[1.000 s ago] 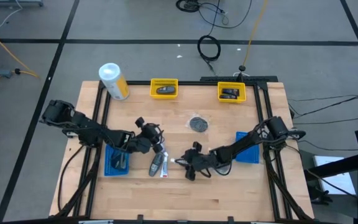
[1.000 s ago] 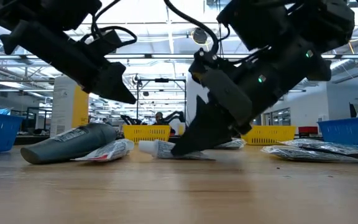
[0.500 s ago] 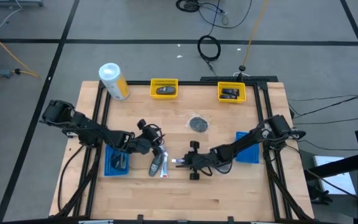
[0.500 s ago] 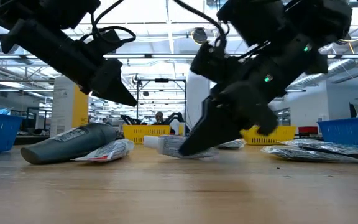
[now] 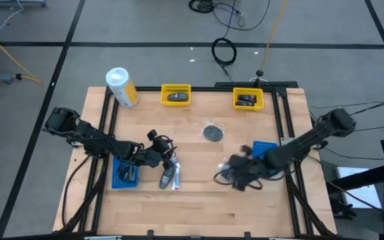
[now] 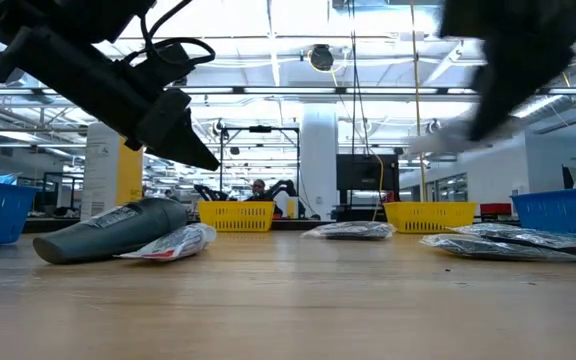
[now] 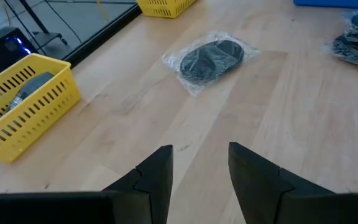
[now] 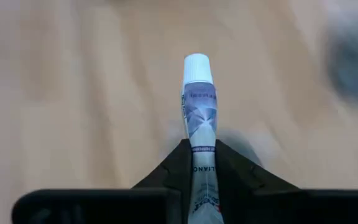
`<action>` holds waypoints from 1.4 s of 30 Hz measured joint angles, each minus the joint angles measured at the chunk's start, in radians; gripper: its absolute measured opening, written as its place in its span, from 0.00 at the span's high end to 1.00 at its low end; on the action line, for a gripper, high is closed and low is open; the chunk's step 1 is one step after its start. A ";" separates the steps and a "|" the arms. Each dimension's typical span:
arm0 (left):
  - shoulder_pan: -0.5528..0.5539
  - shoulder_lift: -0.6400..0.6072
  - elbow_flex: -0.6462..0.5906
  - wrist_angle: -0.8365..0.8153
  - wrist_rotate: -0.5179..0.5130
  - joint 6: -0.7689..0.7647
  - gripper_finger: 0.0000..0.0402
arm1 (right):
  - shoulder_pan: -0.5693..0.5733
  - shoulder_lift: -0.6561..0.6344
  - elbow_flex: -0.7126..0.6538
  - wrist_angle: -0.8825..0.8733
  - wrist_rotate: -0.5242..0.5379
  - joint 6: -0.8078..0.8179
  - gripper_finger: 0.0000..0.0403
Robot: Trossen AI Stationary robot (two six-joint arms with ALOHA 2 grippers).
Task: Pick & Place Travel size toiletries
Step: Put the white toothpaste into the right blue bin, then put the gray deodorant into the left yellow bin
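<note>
My right gripper (image 5: pixel 232 175) is shut on a white mini tube (image 8: pixel 197 106) and is lifted above the table's right half; it also shows high in the low view (image 6: pixel 498 90). My left gripper (image 5: pixel 160 140) is open and empty, hovering just beyond a dark grey little bottle (image 5: pixel 167 177) and a white tube (image 5: pixel 176 180) that lie flat on the wood. A round dark disc in clear wrap (image 5: pixel 212 132) lies flat near the table's middle, ahead of the left gripper (image 7: pixel 197 168). My right gripper pinches the tube's flat tail end (image 8: pixel 199 163) between its two fingers. The tube lies along the fingers, with its white cap (image 8: pixel 196 66) pointing away from the gripper. It is lifted clear of the table.
Two yellow trays (image 5: pixel 175 95) (image 5: pixel 249 99) with dark items stand at the far edge. Blue trays sit at the left (image 5: pixel 125 172) and right (image 5: pixel 265 155). A white-and-yellow canister (image 5: pixel 122 87) stands at the far left. Black packets (image 6: pixel 508 243) lie at the right.
My right gripper has taken the white tube up off the table beside the grey bottle and carried it up and toward the table's right edge. The tube is now lifted clear.
</note>
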 joint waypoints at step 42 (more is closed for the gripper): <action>0.000 0.001 0.000 0.009 0.031 -0.044 0.62 | 0.094 -0.432 -0.347 -0.364 0.360 0.676 0.51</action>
